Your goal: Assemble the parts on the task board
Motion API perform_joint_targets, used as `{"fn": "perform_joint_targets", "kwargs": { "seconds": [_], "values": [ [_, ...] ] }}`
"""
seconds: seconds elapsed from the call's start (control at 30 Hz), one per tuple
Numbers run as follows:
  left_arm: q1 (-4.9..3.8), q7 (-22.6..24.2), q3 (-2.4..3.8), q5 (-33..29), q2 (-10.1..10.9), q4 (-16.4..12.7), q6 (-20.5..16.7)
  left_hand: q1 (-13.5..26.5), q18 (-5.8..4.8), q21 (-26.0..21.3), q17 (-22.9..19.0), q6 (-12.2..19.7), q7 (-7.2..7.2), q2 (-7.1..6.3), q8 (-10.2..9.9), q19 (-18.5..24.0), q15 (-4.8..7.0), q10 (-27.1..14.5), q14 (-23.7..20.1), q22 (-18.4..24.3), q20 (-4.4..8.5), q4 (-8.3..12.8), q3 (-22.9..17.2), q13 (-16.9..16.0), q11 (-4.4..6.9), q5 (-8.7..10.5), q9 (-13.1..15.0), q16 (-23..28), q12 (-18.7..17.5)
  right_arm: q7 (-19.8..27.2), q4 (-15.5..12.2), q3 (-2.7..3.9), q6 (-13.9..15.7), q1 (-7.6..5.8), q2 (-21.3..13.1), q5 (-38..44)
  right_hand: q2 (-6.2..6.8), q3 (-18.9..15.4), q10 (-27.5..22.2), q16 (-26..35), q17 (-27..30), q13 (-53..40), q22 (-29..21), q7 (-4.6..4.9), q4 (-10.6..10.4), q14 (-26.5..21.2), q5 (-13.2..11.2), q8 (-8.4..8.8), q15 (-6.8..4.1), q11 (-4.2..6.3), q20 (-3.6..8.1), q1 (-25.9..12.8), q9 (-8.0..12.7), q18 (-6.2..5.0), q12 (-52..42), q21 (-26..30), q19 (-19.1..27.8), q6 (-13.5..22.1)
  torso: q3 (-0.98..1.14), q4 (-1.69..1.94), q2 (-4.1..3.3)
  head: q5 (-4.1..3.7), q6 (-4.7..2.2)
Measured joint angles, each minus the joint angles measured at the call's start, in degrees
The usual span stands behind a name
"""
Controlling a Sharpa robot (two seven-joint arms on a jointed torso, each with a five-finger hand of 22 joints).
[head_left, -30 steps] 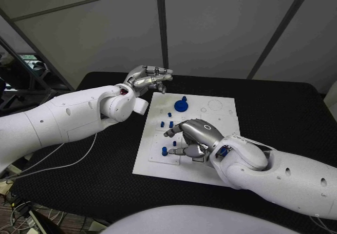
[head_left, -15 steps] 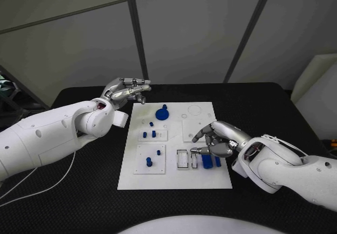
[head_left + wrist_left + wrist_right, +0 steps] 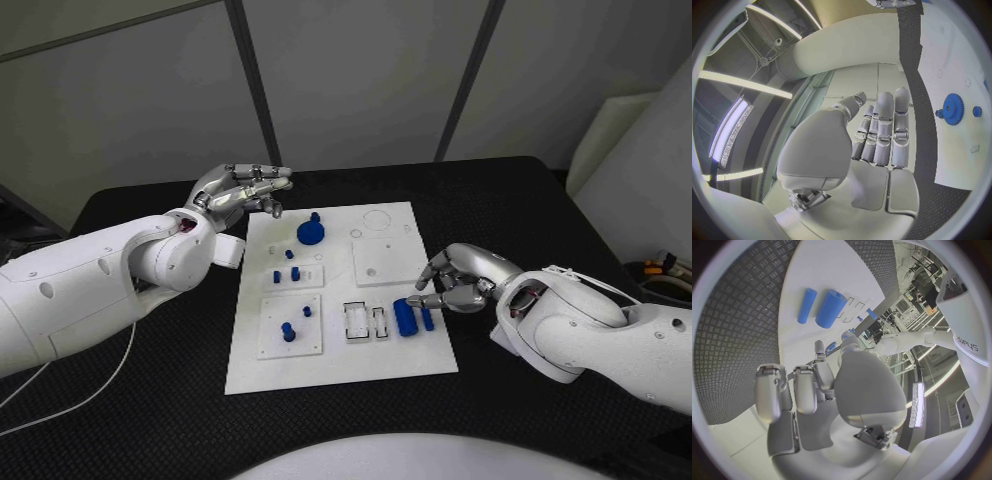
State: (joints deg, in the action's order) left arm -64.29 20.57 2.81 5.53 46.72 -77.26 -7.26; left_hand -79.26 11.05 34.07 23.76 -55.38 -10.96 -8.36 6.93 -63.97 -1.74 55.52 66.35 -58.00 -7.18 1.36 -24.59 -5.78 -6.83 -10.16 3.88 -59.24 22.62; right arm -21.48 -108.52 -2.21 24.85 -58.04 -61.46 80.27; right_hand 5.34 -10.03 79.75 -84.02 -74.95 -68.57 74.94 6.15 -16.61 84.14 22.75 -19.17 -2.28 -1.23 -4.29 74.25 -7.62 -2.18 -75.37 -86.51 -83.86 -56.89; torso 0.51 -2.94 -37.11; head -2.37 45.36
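Observation:
The white task board [image 3: 340, 366] lies in the middle of the black table. A blue gear [image 3: 310, 232] [image 3: 952, 106] stands near its far end, with small blue pegs [image 3: 287, 274] below it and two more pegs [image 3: 296, 324] in a square plate nearer me. Two blue cylinders [image 3: 414, 316] [image 3: 823, 307] lie side by side near the board's right edge. My right hand [image 3: 464, 280] hovers just right of them, fingers curled in and holding nothing. My left hand [image 3: 242, 187] floats off the board's far left corner, fingers curled together and empty.
Empty rectangular slots [image 3: 365, 322] sit left of the cylinders. A raised white square [image 3: 382, 262] and round outlines [image 3: 378, 219] mark the board's far right part. Black table [image 3: 548, 215] surrounds the board on all sides.
The camera has swung, shifting the whole picture. My right hand has drawn back from over the board's middle to its right edge, uncovering the two blue cylinders. The left hand keeps its pose.

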Motion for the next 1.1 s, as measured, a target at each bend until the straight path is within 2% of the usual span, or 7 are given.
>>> {"fn": "perform_joint_targets", "kwargs": {
  "seconds": [0.27,0.53,1.1],
  "values": [
    [0.13,0.00,0.00,0.00,0.28,-0.19,0.05,0.00,0.00,0.00,0.00,0.00,0.00,0.00,0.00,0.00,0.00,0.00,0.00,0.06,0.00,0.00,0.00,0.00,0.00,0.00,0.00,0.00,0.00,-4.13,-0.16,-0.06,-3.71,2.09,1.04,2.23,0.00,-0.22,0.00,0.00,0.01,-0.33,-0.01,0.00,-0.22,0.00,0.00,-0.42,0.00,0.00,0.00,0.00,-0.10,0.00,0.00,-0.22,0.00,0.00,-0.04,-0.04,0.02,-0.29,0.43],
    [0.14,0.00,0.00,0.00,0.39,-0.23,0.11,0.00,0.00,0.00,0.01,0.00,0.00,0.00,0.00,0.00,0.00,0.00,0.00,0.06,0.00,0.00,0.00,0.00,0.00,0.00,0.00,0.00,0.00,-5.75,-0.01,0.05,-5.02,2.47,2.48,3.31,0.00,-0.44,-0.01,0.01,0.01,-0.11,-0.01,-0.20,-0.13,0.00,0.00,-0.77,0.00,0.00,0.00,0.00,-0.21,-0.01,0.00,-0.22,0.00,0.20,-0.07,-0.13,-0.02,-0.09,0.77],
    [0.16,0.00,-0.01,0.00,0.53,-0.26,0.24,0.00,0.00,0.00,-0.04,0.00,0.00,0.00,0.00,0.00,0.00,0.00,0.00,0.05,0.00,0.00,0.00,0.00,0.00,0.00,0.00,0.00,0.00,-6.30,1.63,0.28,-5.57,3.05,5.37,4.20,-0.54,-0.49,0.21,0.01,0.02,-1.34,-0.02,-0.19,-0.18,-0.20,1.22,-1.94,-0.19,0.22,0.22,-0.53,-0.70,-0.01,-0.21,-0.22,-0.21,0.19,-0.18,-0.13,-0.09,-0.01,1.31]
  ]
}}
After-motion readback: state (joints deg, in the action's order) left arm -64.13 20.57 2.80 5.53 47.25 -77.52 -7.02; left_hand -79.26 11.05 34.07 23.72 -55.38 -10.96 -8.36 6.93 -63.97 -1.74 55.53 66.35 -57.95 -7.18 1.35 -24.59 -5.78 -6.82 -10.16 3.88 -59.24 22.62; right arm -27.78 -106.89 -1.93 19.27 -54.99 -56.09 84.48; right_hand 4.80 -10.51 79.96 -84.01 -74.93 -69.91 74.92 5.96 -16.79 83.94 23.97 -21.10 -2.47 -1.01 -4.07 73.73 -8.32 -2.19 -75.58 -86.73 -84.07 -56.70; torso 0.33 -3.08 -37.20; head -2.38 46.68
